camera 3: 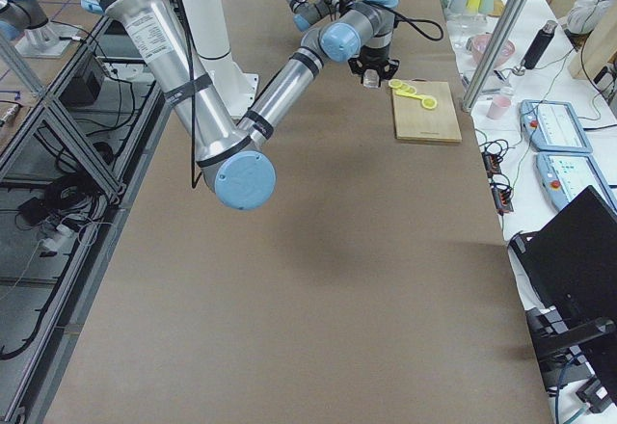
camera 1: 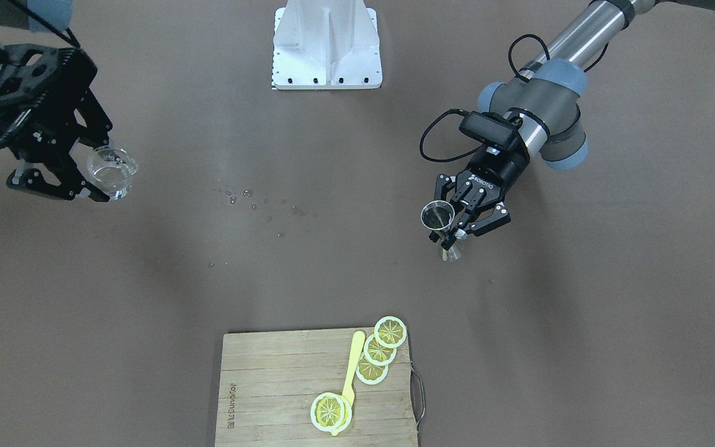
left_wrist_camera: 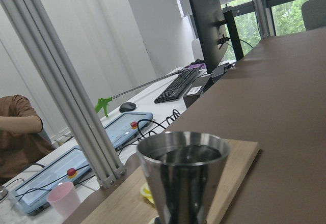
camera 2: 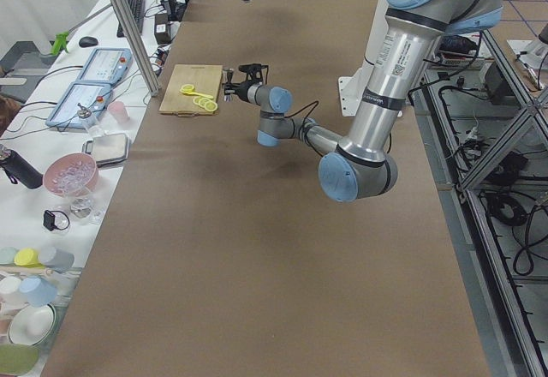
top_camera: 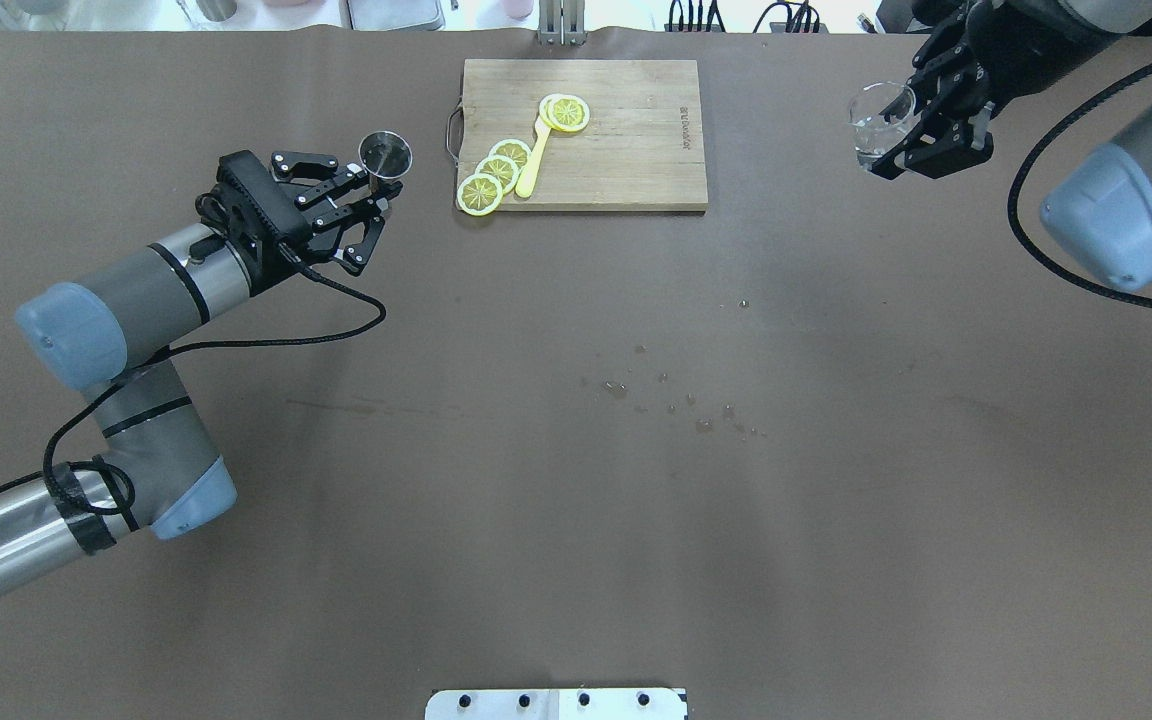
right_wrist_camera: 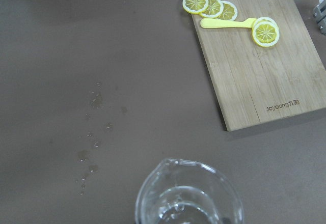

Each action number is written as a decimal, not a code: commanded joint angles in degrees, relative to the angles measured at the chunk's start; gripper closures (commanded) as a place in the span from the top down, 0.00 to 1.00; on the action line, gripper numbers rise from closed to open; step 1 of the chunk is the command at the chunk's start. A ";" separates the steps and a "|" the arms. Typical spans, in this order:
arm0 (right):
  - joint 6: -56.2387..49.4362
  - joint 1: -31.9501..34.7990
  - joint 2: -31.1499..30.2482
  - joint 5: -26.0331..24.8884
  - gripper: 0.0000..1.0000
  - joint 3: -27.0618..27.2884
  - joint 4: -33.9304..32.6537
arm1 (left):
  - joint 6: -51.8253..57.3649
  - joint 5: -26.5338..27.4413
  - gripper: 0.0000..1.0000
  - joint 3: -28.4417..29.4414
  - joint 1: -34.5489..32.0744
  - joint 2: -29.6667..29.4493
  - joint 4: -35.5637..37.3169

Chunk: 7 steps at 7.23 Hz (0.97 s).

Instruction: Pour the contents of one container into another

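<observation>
Clamping the steel jigger point(top_camera: 385, 155) at its narrow waist in the left gripper point(top_camera: 378, 195), upright, above the table point(top_camera: 536, 520), near the cutting board point(top_camera: 616, 130) and its handle end. Showing droplets point(top_camera: 676, 400) mid-table. Pinching the clear glass cup point(top_camera: 879, 122) in the right gripper point(top_camera: 898, 130), upright and aloft, well apart from the jigger.

We lose the lower half of the steel jigger point(left_wrist_camera: 184, 175) at the left wrist view's bottom edge; the glass cup point(right_wrist_camera: 188, 196) is cut likewise in the right wrist view. In both side views they are too small for us to judge. The cutting board point(camera 1: 270, 397) runs off the front-facing view's bottom edge.
</observation>
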 commanded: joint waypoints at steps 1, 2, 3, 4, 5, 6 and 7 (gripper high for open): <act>-0.04 4.44 -1.40 8.95 0.00 -14.05 17.66 | -0.28 4.31 0.00 -0.06 -0.96 1.45 0.23; 0.13 5.07 -1.49 12.03 0.00 -20.99 26.10 | -2.11 4.41 0.00 0.03 -2.01 1.45 0.92; 0.22 5.07 -1.49 12.67 0.00 -24.54 30.89 | -4.13 5.80 0.00 0.55 -2.28 1.45 1.10; 0.22 5.07 -1.40 13.20 0.00 -26.14 33.63 | -6.93 7.55 0.00 0.99 -2.28 1.62 1.45; 0.57 5.07 -1.31 13.12 0.00 -26.16 34.53 | -13.57 7.31 0.00 1.08 -5.24 2.93 1.97; 0.57 5.07 -1.31 12.94 0.00 -26.16 34.71 | -20.86 8.79 0.00 1.26 -5.62 3.38 2.15; 0.57 5.16 -1.14 12.68 0.00 -26.07 34.89 | -26.50 13.15 0.00 1.17 -5.54 3.38 4.07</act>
